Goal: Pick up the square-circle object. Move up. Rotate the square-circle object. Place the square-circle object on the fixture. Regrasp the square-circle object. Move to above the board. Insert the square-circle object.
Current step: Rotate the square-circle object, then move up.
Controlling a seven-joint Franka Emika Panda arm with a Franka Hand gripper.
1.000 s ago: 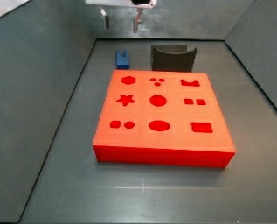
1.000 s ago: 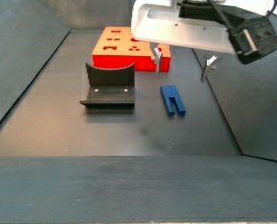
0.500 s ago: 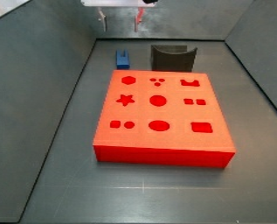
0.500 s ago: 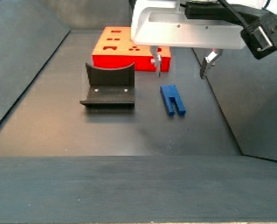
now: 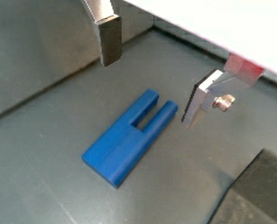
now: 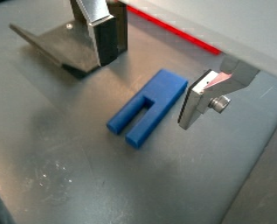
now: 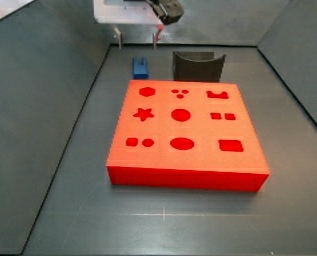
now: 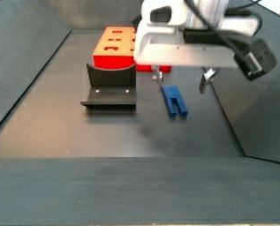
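On floor at frame centre of side view: square-circle object [image 8: 175, 100] lying flat, long axis running near to far, forked two-leg end toward camera. Bright blue, blocky, slot between legs clear in both wrist views [image 5: 130, 136] [image 6: 148, 108]. Gripper [image 8: 181, 79] above it, fingers [image 5: 109, 39] spread apart, nothing between, straddling peg without contact. Fixture [image 8: 110, 85] just left, apart from peg. Board [image 8: 122, 48] beyond, red, upper centre.

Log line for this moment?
gripper: open, above blue peg | peg: flat on floor, not held | fixture: empty | red board: untouched
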